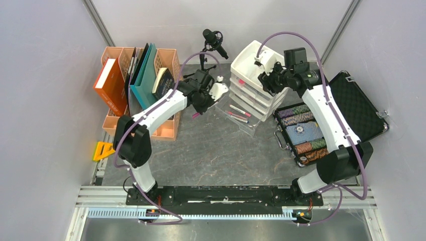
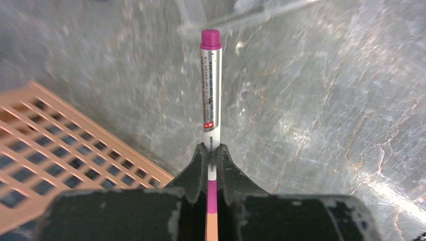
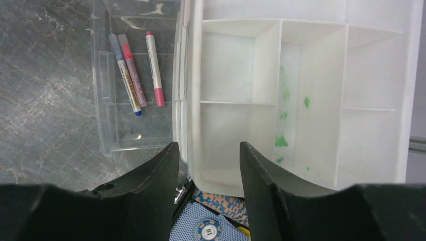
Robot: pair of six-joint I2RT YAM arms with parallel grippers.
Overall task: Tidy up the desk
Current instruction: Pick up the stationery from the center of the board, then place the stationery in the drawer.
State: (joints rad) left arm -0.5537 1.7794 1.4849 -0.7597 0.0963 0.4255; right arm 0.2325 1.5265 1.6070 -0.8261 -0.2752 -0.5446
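The desk (image 1: 216,150) fills the middle of the top view, its grey veined surface running from the arm bases out to the walls. At about 10 o'clock on it stands an orange mesh file rack (image 1: 168,128) holding an orange book (image 1: 109,85), teal folders (image 1: 145,75) and a dark book (image 1: 163,83). At 12 o'clock a microphone (image 1: 214,40) sits on a small tripod. At 1 o'clock is a white drawer unit (image 1: 253,65). One clear drawer (image 1: 241,118) stands pulled out toward 7 o'clock, its front just to the 3 o'clock side of the left arm's tool. At 3 o'clock an open black case (image 1: 359,108) shows rows of poker chips (image 1: 301,133). A yellow triangular piece (image 1: 103,150) lies at 9 o'clock by the rail.

The left gripper (image 2: 212,150) is clamped narrowly on a pink-capped marker (image 2: 211,85), held over the stone just beside the rack's corner, with the cap pointing away from the clear drawer. The right gripper (image 3: 208,160) is partly open, holding nothing, over the unit's divided top tray (image 3: 226,65), where one compartment carries green smudges (image 3: 282,140). In the right wrist view the clear drawer contains three markers (image 3: 133,70) lying side by side.
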